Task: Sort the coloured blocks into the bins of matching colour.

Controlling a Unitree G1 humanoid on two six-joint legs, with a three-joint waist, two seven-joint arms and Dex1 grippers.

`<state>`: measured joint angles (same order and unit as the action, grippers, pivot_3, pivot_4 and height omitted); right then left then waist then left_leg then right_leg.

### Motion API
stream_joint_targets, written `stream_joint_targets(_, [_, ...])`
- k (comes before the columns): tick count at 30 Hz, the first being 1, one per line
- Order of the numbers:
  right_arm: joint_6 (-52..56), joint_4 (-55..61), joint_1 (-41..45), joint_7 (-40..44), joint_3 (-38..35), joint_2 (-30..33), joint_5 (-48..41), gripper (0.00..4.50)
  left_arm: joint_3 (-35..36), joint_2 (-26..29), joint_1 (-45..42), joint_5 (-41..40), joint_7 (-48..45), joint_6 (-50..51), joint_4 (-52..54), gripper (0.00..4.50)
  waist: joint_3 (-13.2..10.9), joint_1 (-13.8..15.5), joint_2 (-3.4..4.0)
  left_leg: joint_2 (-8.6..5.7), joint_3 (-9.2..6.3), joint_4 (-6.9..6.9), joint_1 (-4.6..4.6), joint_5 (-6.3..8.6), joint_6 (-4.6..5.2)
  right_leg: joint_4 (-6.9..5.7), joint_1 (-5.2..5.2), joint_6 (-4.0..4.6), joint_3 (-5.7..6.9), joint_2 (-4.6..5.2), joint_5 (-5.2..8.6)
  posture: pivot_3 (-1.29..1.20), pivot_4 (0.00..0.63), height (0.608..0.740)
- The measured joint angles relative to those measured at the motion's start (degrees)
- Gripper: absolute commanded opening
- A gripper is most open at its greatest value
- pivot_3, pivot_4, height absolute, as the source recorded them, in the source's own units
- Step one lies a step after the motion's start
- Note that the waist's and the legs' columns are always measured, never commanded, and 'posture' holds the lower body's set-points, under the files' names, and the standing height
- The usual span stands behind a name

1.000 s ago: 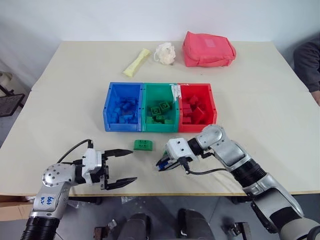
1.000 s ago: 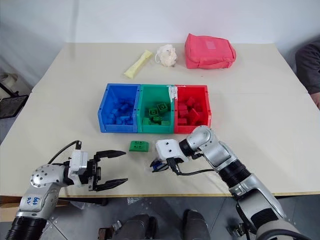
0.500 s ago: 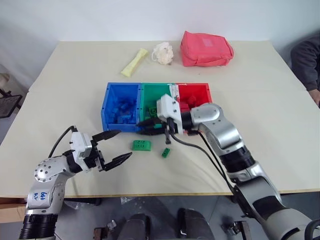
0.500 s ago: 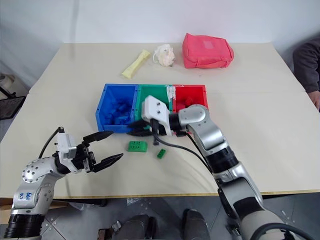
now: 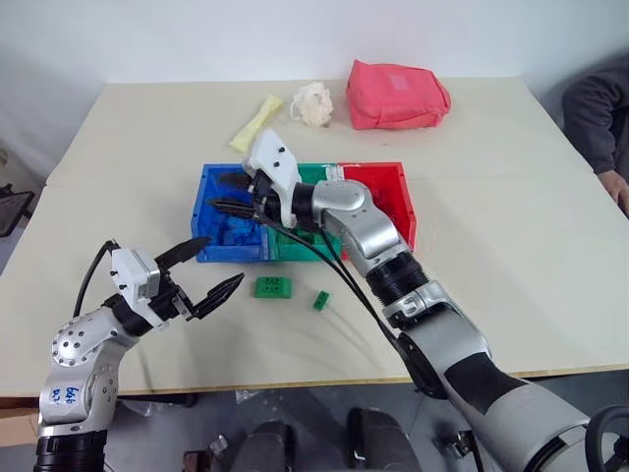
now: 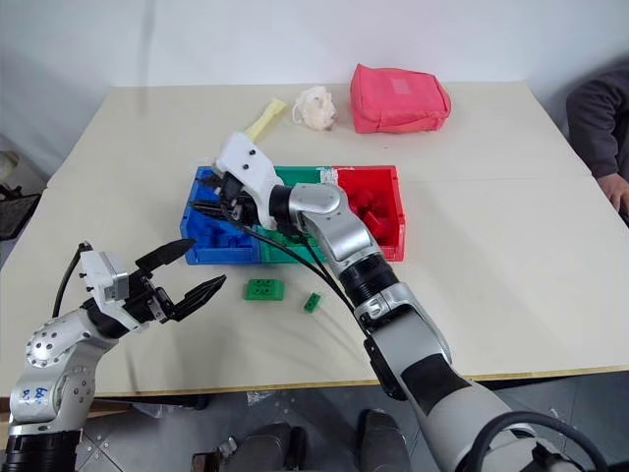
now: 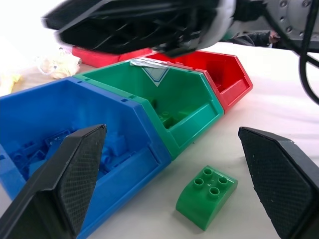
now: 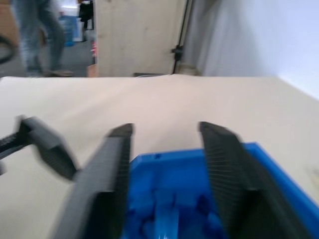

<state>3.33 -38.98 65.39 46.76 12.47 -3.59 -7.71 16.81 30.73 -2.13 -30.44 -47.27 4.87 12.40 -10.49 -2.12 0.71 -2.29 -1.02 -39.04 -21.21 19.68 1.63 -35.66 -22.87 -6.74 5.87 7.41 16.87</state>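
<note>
Right wrist view: right gripper (image 8: 162, 164) parted, level above blue bin (image 8: 271, 172).

Soft, even light is falling on the table (image 5: 511, 246), shadows staying faint; the right pincer (image 8: 164, 164) is smearing with blur up close.

Glossy plastic bins (image 5: 211, 251) and studded green block (image 7: 207, 195) — matt beige table (image 5: 511, 246), soft cloth pouch (image 5: 396, 94)

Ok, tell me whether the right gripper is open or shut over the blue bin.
Open: the right gripper has its two black fingers apart, with the blue bin visible between them.
</note>
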Motion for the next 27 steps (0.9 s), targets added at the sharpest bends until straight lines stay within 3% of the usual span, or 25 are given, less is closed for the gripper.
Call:
stream_joint_targets(9, [1.6,11.7,-8.7,9.8,0.2,7.6,-2.3,2.72,-1.4,0.1,-2.5,0.0,-1.7,0.5,-0.1,4.5,0.0,0.4,0.0,-0.02,-0.03,0.0,-0.02,0.01,0.02,0.01,0.01,0.0,-0.03,0.02,0.0,0.0,0.15,0.74])
stream_joint_targets(16, [8.8,28.9,-20.3,21.4,0.4,20.5,-8.3,2.72,-5.2,1.2,-4.0,0.8,-6.0,0.7,-2.1,4.5,0.0,0.5,0.0,0.06,0.07,-0.02,-0.02,0.02,0.02,0.13,0.04,-0.01,-0.04,0.07,0.0,0.0,0.15,0.74])
stream_joint_targets(27, [11.8,39.8,-38.5,31.3,-5.7,43.3,-12.9,2.72,-8.1,1.9,2.2,2.8,-6.4,1.4,1.0,4.5,0.0,1.5,-0.01,0.17,0.06,0.0,-0.03,0.04,0.02,0.72,0.33,-0.03,0.02,0.16,-0.01,0.0,0.15,0.74])
